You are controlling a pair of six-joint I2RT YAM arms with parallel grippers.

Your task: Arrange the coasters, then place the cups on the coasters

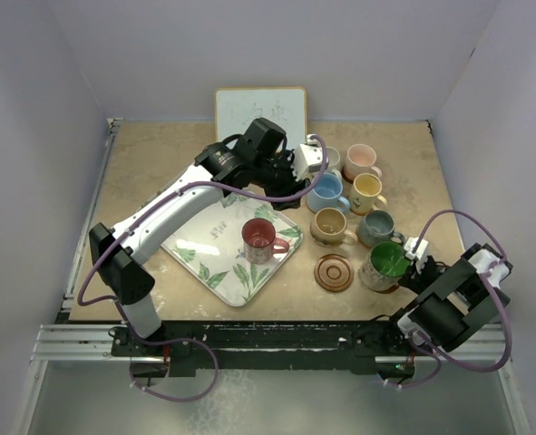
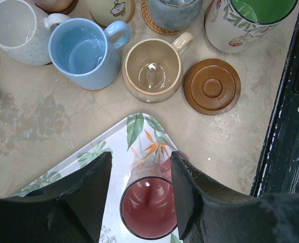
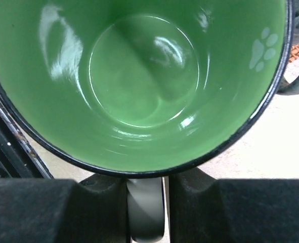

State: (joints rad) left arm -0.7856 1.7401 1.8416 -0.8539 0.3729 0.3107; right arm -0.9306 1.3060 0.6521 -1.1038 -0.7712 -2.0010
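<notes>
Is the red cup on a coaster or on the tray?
On the tray: the red cup stands on its leaf pattern, with nothing visible beneath.

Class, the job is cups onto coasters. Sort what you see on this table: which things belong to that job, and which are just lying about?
Belongs to the job: red cup, green cup, tan cup, light blue cup, yellow cup, pink cup, grey-blue cup, off-white cup, bare coaster.
Just lying about: leaf-patterned tray, whiteboard.
</notes>
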